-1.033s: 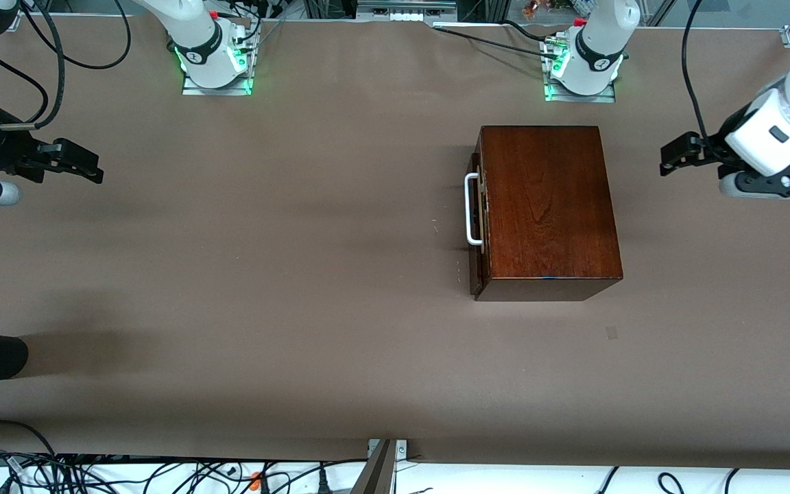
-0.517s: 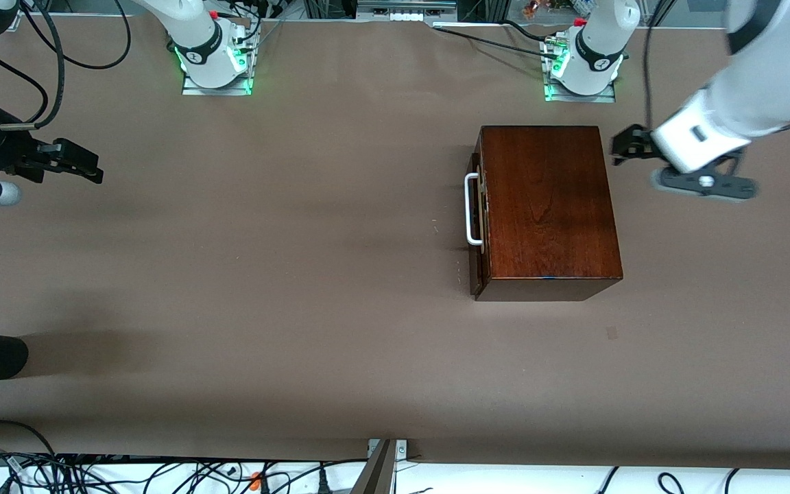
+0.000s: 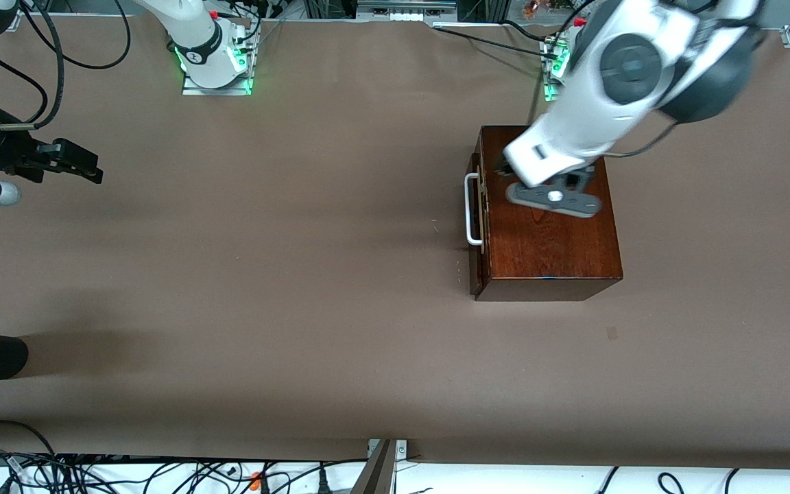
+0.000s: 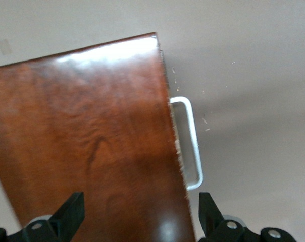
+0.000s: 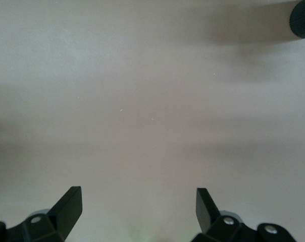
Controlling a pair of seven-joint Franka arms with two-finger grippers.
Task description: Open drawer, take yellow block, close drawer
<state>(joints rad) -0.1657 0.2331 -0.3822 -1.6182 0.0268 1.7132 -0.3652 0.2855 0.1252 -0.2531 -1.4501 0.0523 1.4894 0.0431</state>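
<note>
Moved: left gripper (image 3: 505, 168) has swung in from the left arm's end of the table and now hangs over the cabinet (image 3: 546, 213) top; the right gripper hasn't budged.
Left gripper: fingers spread wide, nothing between them; in the left wrist view (image 4: 137, 217) the glossy cabinet top fills the space under the jaws.
Drawer: shut, its front (image 3: 477, 226) flush with the cabinet on the side facing the right arm's end of the table, just past the left gripper's fingertips.
Handle: white bar (image 3: 470, 209) sticks out from the drawer front, below and ahead of the left gripper, untouched; the left wrist view shows it (image 4: 193, 151) clear of both fingers.
Right gripper: (image 3: 90, 168) waits well apart from the cabinet, over bare table (image 3: 265, 274) at the right arm's end, jaws wide apart and empty (image 5: 137, 212).
Yellow block: not visible in any view; can't tell where it is.
</note>
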